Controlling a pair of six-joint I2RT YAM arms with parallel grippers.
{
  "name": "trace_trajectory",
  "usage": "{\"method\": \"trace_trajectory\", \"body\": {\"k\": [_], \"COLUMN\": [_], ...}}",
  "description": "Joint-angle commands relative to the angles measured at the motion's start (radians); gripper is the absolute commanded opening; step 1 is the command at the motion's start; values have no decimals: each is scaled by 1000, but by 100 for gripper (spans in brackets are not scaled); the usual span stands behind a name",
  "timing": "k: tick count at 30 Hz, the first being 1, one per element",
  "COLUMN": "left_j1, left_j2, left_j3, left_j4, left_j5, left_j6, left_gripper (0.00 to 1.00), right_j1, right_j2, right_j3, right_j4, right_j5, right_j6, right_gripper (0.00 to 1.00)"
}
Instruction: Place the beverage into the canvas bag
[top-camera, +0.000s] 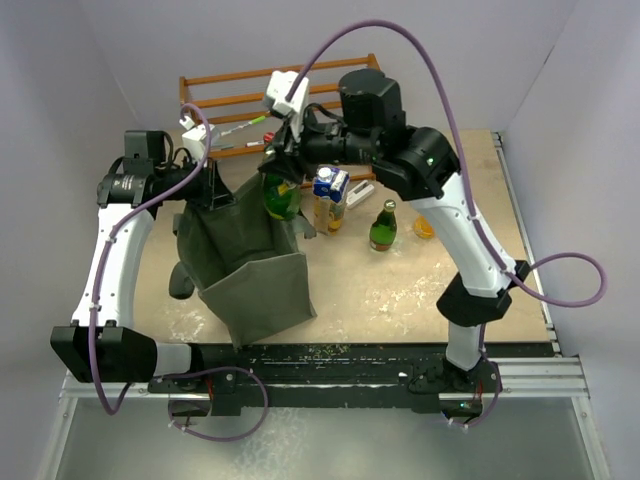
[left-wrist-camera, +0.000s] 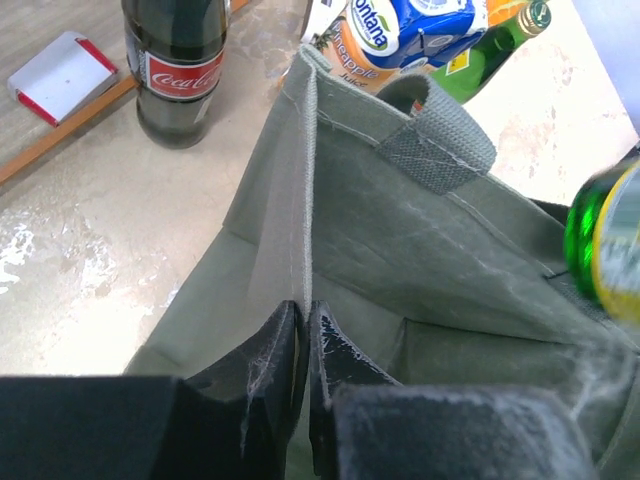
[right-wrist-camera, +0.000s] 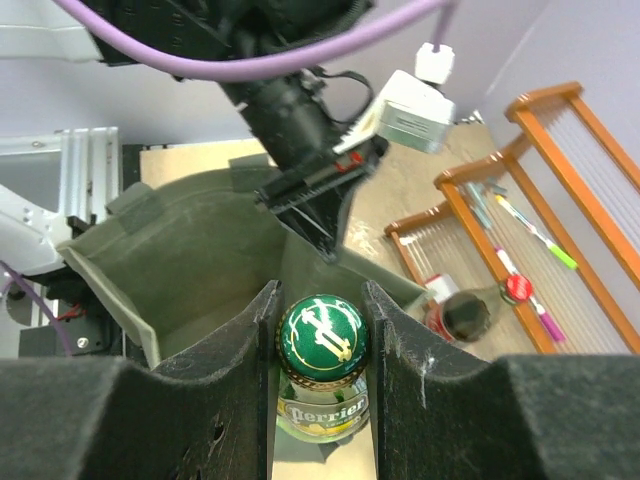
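Our right gripper (right-wrist-camera: 320, 300) clenched on the bottle (right-wrist-camera: 320, 338), cap between its fingers (right-wrist-camera: 240, 380), over the bag (right-wrist-camera: 190, 260), our left gripper (left-wrist-camera: 303, 315) pinching the rim

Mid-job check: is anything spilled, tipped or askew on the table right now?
Nothing is spilled or tipped: the juice carton, cola bottle and green bottle on the table stand upright. White powdery smears mark the tabletop, and the canvas bag slumps a little, its rim pinched by the left gripper.
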Motion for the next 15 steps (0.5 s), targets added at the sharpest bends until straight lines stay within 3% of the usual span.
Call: {"method": "trace_trajectory", "body": {"k": [1,9,15], "left_j1": [-9,-9,-9], "left_j2": [-5,-35,-85], "left_j3": [55,62,43], "left_j4": [51,38,29], "left_j5": [58,77,-31], "left_j6": [25,63,89], "left_gripper": [17,40,59], "right_j1": [65,95,102], "right_j2": [-30,3,48], "right_j3": [101,105,112], "right_j4": [151,198,219], "right_j5": [-33,-87,-103], "right_j6": [-24,22,27], "right_gripper": [0,0,0]}}
